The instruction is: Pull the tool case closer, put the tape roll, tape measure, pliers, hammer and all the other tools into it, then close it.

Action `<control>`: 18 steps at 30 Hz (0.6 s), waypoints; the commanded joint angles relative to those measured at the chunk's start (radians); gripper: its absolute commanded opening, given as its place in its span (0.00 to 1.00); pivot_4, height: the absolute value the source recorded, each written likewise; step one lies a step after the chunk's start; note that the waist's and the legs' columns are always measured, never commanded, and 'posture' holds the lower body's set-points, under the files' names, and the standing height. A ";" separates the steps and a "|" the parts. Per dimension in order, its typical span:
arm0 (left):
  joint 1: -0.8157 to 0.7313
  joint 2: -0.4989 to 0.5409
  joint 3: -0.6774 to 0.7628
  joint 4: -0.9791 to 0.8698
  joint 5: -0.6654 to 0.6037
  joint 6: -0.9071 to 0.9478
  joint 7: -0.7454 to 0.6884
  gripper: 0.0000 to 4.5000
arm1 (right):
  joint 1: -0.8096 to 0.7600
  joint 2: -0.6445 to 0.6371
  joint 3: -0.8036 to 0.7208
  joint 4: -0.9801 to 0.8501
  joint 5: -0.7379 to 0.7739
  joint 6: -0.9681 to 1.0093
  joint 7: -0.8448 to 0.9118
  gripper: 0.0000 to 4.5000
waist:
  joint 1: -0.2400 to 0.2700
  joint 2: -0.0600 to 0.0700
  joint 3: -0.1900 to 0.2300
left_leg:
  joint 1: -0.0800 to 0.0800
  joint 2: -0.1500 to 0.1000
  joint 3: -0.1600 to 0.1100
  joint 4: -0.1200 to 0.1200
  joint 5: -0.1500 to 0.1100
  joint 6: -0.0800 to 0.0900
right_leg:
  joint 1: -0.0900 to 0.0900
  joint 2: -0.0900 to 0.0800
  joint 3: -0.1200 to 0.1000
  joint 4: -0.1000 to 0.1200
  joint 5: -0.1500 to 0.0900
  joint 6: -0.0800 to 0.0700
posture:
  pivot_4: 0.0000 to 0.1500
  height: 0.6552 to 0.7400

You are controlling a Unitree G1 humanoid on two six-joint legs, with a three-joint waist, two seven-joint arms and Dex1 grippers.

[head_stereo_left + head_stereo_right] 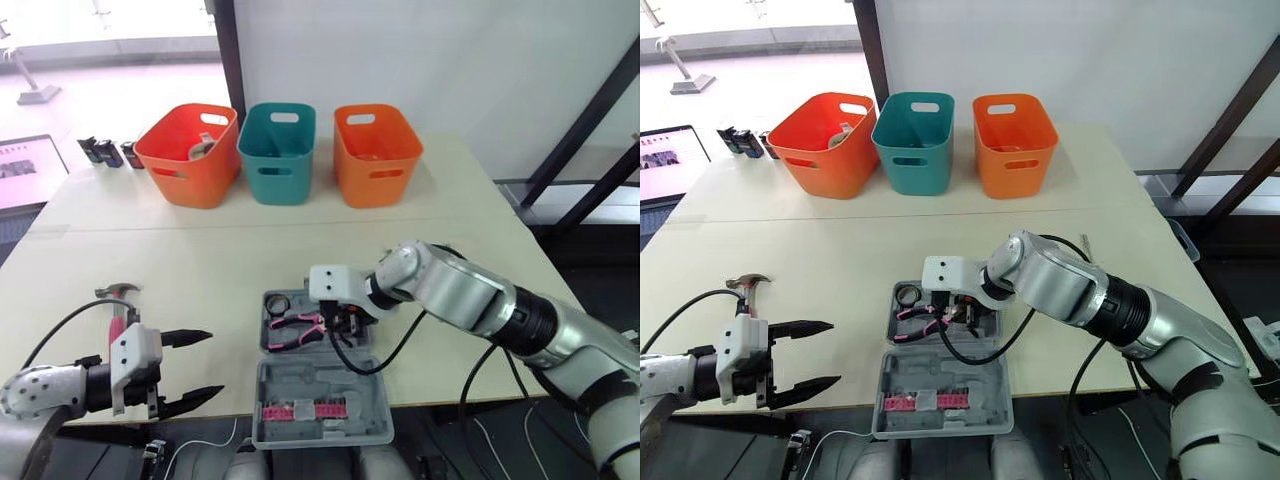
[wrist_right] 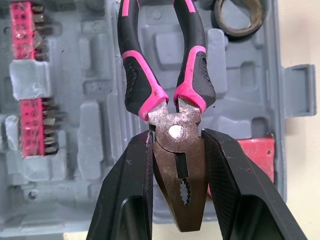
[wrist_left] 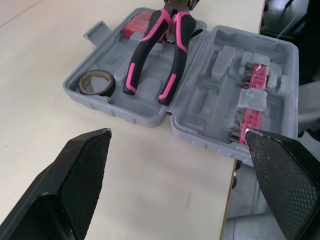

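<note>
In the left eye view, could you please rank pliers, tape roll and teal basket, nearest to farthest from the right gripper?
1. pliers, in the right gripper.
2. tape roll, inside the tool case.
3. teal basket, table's far side.

Hammer [image 1: 118,292]: the head is seen, but the lower handle is covered by the left gripper [image 1: 216,362]. Pliers [image 2: 170,100]: the nose is partly masked by the fingers of the right gripper [image 2: 177,137] clamped on it. Tape measure [image 2: 259,155]: the red body is largely hidden behind one finger. Tape roll [image 2: 239,17]: it is cropped by the picture edge in the right wrist view. Tool case [image 2: 95,125]: its outer walls are cropped likewise. Greyish object [image 1: 203,148] in the left orange bin [image 1: 190,175]: it is too small to be identified. Dark items [image 1: 108,152] at the table's far corner: the kind cannot be told.
</note>
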 commanded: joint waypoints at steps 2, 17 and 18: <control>0.003 -0.001 0.024 -0.032 -0.006 -0.005 0.014 1.00 | -0.001 0.045 -0.007 0.024 -0.039 -0.018 -0.008 0.22 | 0.001 0.000 0.000 | 0.000 0.000 0.000 0.001 0.000 0.000 | 0.000 0.000 0.000 0.001 0.000 0.000 | 1.00 1.00; -0.041 0.003 0.003 -0.015 0.001 0.000 0.022 1.00 | 0.114 0.128 0.014 0.147 -0.137 -0.096 -0.033 0.22 | -0.002 0.000 0.000 | 0.000 0.000 -0.001 0.007 0.000 0.000 | 0.001 0.001 0.000 0.006 0.000 0.000 | 1.00 1.00; -0.044 0.003 0.001 -0.014 0.002 0.001 0.022 1.00 | 0.125 0.133 0.010 0.153 -0.141 -0.099 -0.037 0.22 | -0.002 0.000 0.000 | 0.001 0.000 -0.001 0.007 0.000 0.000 | 0.001 0.001 0.000 0.006 0.000 0.000 | 1.00 1.00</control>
